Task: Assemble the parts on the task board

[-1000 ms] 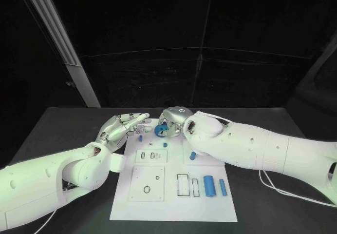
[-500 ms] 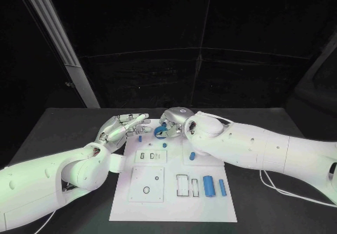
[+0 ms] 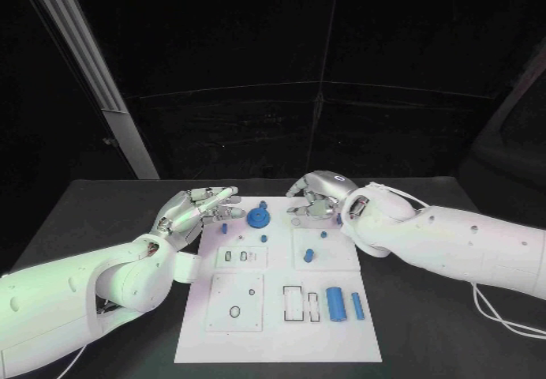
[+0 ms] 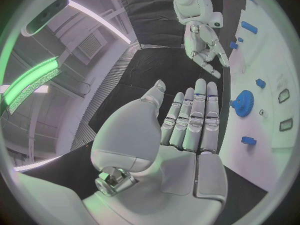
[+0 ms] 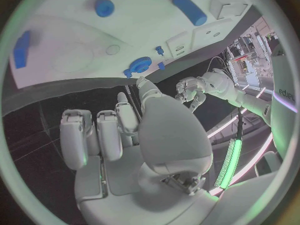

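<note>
The white task board lies in the middle of the black table. A blue gear stands at its far end, free of both hands; it also shows in the left wrist view and the right wrist view. My left hand hovers just left of the gear with fingers straight and nothing in it. My right hand hangs over the board's far right corner, fingers loosely apart and holding nothing. Small blue parts lie near the gear.
Two blue cylinders, a thick one and a thin one, lie on the board's near right side beside rectangular slots. A plate with a round hole sits at the near left. Black table surrounds the board.
My right hand has let go of the blue gear and drawn away to the right. The gear now stands alone on the board. The left hand has barely moved.
</note>
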